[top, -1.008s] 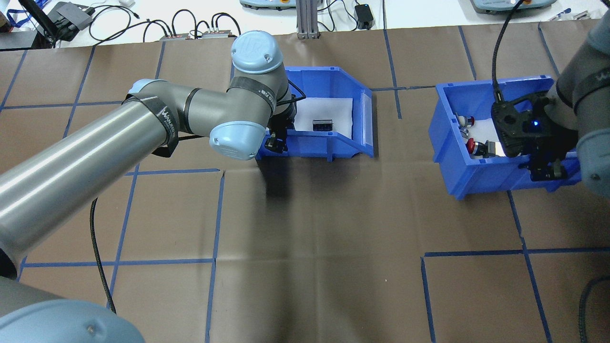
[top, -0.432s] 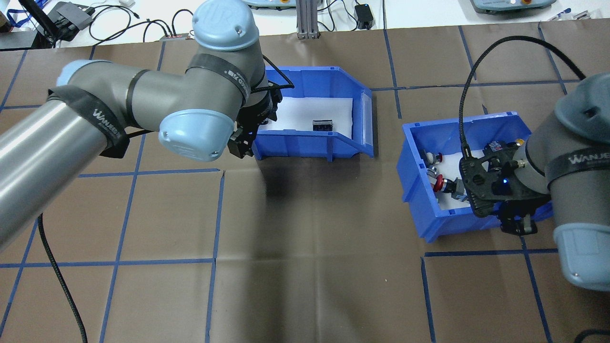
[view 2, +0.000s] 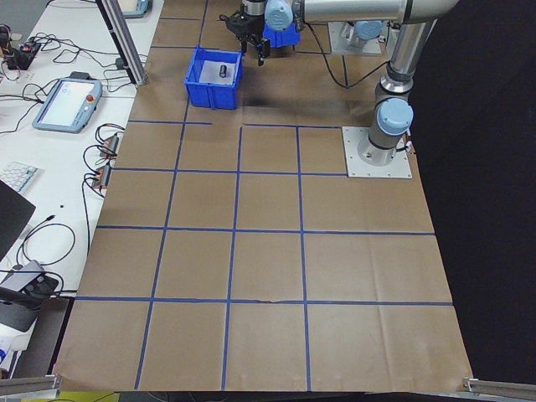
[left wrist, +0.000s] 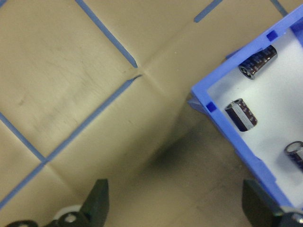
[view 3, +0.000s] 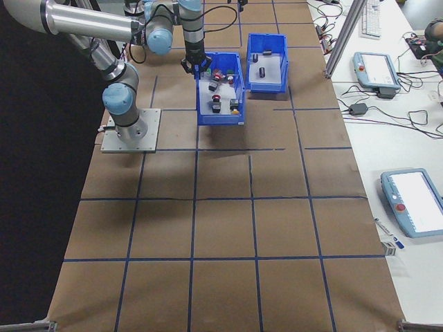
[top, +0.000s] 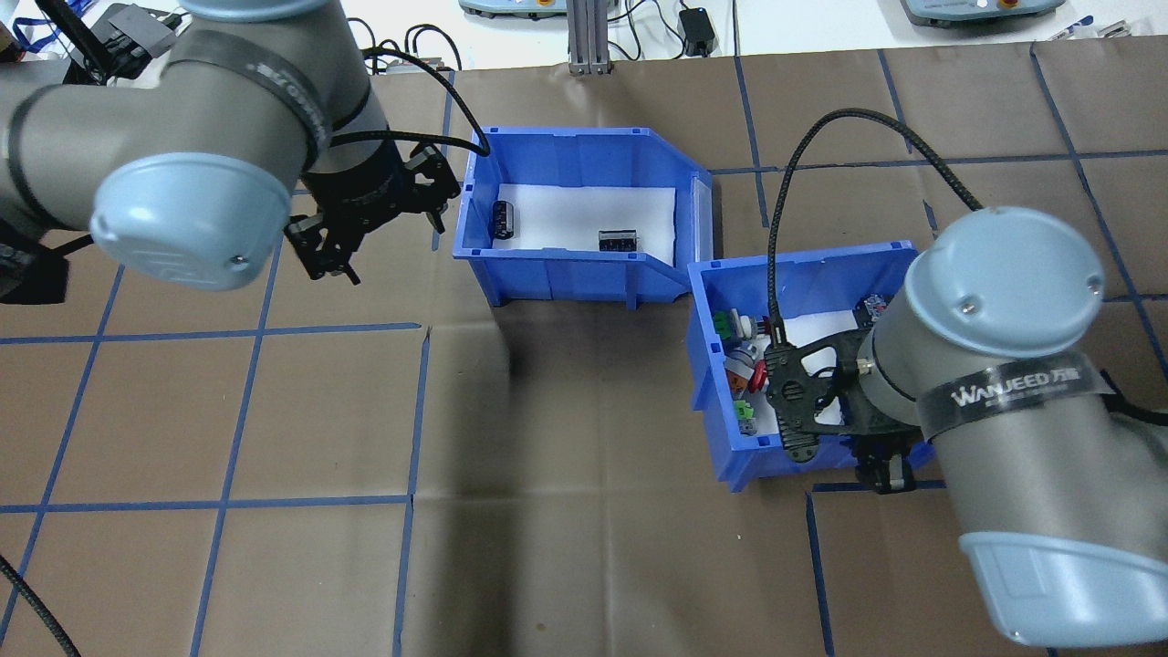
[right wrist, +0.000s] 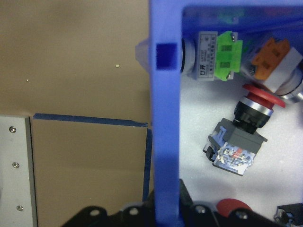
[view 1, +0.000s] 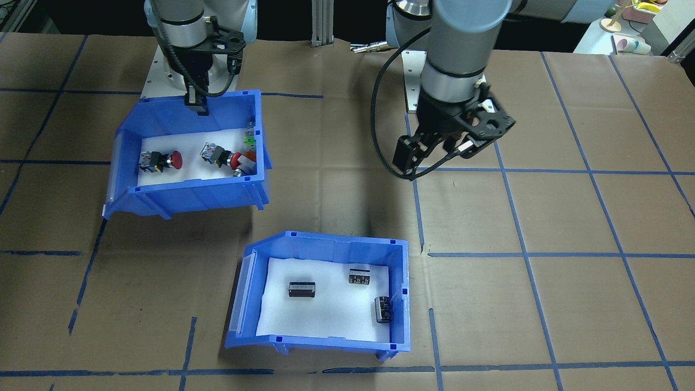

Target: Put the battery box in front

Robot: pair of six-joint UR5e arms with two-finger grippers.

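From the front-facing camera I see the battery box sitting flat on the brown worktop at the side away from the robot, its white lining carrying three dark cylinders, while the switch bin sits nearer the robot's base and off to one side, apart from it. My right gripper comes down on the switch bin's back wall, and my left gripper hangs over bare worktop, with nothing in it. On the overhead camera the battery box lies at the far middle, the switch bin close beside its open end; the left gripper is off the battery box's closed end, apart from it, and the right gripper sits at the switch bin's near wall. The left side camera shows the battery box small and far off, with the left gripper just beyond it. The right side camera shows the two bins side by side, the switch bin nearer the robot. My left wrist camera shows both fingers spread wide with only worktop between them, the battery box corner off to one side. My right wrist camera looks straight down the switch bin's blue wall, which runs between the closed fingers, so that gripper is clamped on the bin.
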